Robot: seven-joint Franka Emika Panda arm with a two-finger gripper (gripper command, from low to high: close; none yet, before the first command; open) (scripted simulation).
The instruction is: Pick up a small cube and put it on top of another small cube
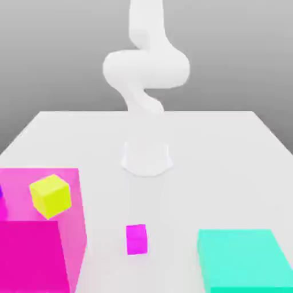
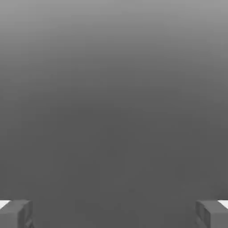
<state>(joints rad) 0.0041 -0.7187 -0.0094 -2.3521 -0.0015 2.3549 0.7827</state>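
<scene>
Magenta small cube (image 1: 136, 239) sits low centre of the exterior view on the counter (image 1: 229, 160), untouched; the yellow small cube (image 1: 51, 196) rests atop the big magenta block (image 1: 34, 252) at lower left. Farther back the arm (image 1: 146, 66) stands raised, jaws wide apart and empty in the hand view, so I judge the approach not yet begun: next comes a descent over the magenta cube.

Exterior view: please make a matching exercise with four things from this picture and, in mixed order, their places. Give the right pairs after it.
Things:
1. small magenta cube
2. small yellow cube
3. large teal block
4. robot base

Places:
A. exterior view's lower right
B. middle of the table
C. on the large magenta block
D. near front edge, centre

Pairs: 1-D, 2-C, 3-A, 4-B
</scene>
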